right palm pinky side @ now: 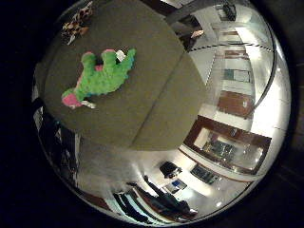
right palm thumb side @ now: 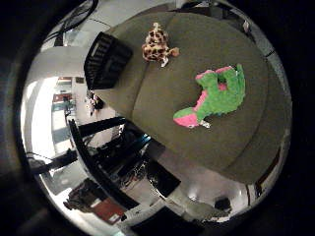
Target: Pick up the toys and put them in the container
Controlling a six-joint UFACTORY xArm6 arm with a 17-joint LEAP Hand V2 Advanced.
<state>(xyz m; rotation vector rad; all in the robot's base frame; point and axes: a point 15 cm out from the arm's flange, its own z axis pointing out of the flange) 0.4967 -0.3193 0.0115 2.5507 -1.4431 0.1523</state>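
Note:
A green plush toy (right palm thumb side: 219,96) with pink face and belly lies on its side on the olive-covered table (right palm thumb side: 167,83). A spotted tan-and-brown plush toy (right palm thumb side: 157,45) sits farther along the same cloth, close to a black slatted container (right palm thumb side: 106,60) that stands at the table's edge. The green toy (right palm pinky side: 102,78) and the spotted toy (right palm pinky side: 78,21) also show in the little finger side view. Both toys look small, so the palm is well above the table. No part of my hand shows in either view.
The olive cloth (right palm pinky side: 156,95) drapes over the table's edges down toward a pale floor. Dark stands and equipment (right palm thumb side: 118,152) crowd the floor beside the table. Wooden-framed glass partitions (right palm pinky side: 228,142) line the room beyond.

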